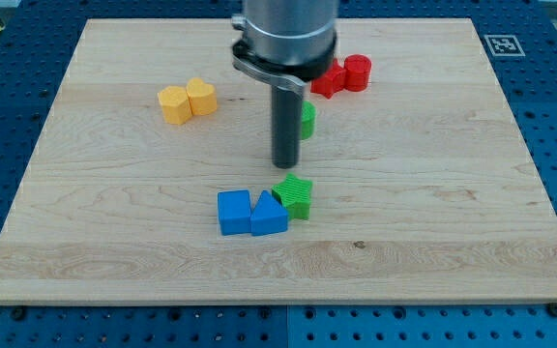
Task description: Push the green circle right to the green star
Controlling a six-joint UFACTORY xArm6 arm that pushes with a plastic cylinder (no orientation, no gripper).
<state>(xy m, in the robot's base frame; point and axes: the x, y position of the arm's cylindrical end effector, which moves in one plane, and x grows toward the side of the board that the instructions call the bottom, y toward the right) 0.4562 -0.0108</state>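
Upper housing (288, 19): wide cylinder, grey metal with a soft sheen.
Collar (277, 63): dark ring beneath the housing, edged by a thin pale bracket jutting toward the view's left.
Rod (287, 121): straight, dark, matte, narrower than the housing.
My tip (285, 166): blunt, flat-ended, same dark tone.

There are 2 yellow blocks (187, 101) at the upper left of the frame, touching each other. 2 red blocks (344, 74) sit at the upper centre-right, also touching. 2 blue blocks (250, 213) lie side by side at the lower centre. 2 green pieces show: 1 green star (294, 196) just right of the blue pair, and 1 green block (307, 119) partly hidden behind the rod. That makes 8 blocks on 1 wooden board (453, 193).
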